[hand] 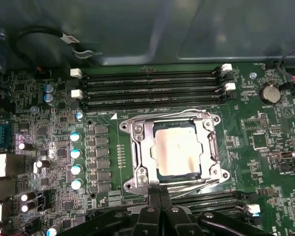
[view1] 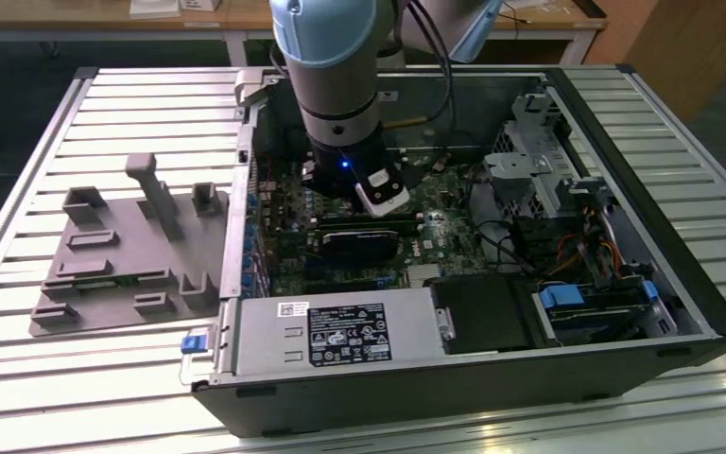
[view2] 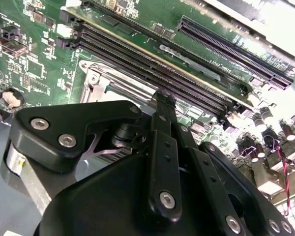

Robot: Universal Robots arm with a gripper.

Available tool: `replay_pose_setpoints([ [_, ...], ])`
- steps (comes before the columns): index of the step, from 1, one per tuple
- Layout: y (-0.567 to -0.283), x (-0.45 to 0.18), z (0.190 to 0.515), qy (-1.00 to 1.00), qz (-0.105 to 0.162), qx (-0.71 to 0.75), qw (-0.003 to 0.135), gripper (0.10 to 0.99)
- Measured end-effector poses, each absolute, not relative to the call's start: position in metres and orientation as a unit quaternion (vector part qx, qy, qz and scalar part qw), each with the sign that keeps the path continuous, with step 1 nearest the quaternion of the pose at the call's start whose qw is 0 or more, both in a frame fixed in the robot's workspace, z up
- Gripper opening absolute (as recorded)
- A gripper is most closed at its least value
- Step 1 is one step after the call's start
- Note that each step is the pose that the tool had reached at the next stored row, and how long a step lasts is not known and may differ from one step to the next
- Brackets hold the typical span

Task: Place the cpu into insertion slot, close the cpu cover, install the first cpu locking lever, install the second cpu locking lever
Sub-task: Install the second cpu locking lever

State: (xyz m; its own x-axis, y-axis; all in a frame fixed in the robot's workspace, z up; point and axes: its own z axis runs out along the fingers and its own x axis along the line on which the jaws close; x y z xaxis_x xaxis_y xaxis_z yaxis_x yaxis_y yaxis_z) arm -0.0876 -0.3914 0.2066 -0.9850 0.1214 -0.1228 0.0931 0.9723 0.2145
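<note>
The cpu [hand: 178, 152] sits flat and square in the insertion slot [hand: 137, 158] at mid-frame in the first wrist view, its silver top facing the camera and no long axis to speak of. The cpu cover [hand: 173, 119] frames it, closed over the chip's edges. The gripper [hand: 160, 199] comes in from the bottom edge, fingers pressed together and empty, tips right at the socket's near rim. In the exterior view, the arm [view1: 337, 85] stands upright inside the computer case [view1: 490, 378].
</note>
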Motion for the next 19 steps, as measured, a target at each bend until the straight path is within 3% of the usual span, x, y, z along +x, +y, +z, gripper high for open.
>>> replay_pose_setpoints([
  [19, -0.407, -0.098, 0.200, 0.986, 0.143, 0.057, 0.066, 0.102],
])
